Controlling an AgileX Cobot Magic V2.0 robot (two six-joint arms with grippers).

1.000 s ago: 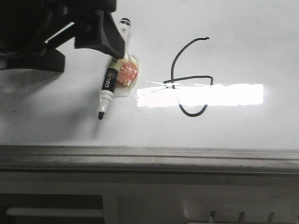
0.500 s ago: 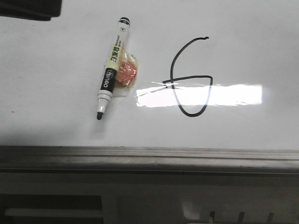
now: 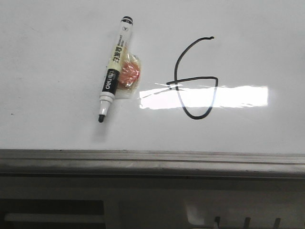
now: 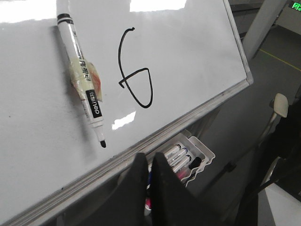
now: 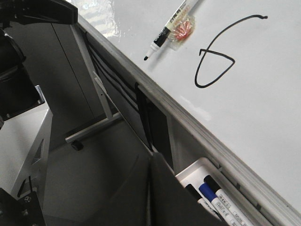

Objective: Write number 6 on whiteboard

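The whiteboard point(image 3: 57, 129) carries a finished number 6 point(image 3: 193, 81): a thin black line with a curved stem rising to a small hook and a closed, somewhat pointed lower loop, crossed by a bright band of glare. Taking the 6 as the landmark, a marker pen point(image 3: 113, 76) lies flat on the board beside it on the robot's left, apart from the ink, uncapped, its black tip pointing down toward the grey rail point(image 3: 152, 160) that runs along the board's near edge below the figure. A small orange-pink pad wrapped in clear tape point(image 3: 128, 76) is stuck to the pen's barrel on the side facing the 6. Neither arm appears in the front view. In its wrist view the left gripper point(image 4: 148, 165) sits off the board, past the rail from the 6, its two dark fingers pressed together and holding nothing. The right gripper point(image 5: 153, 162) also hangs below the rail, far from the figure; its fingers look closed on nothing as well. A white tray of spare markers point(image 4: 190, 157) hangs under the rail. Judging from this, the writing looks complete and the pen set down, with little left except perhaps parking the arms.
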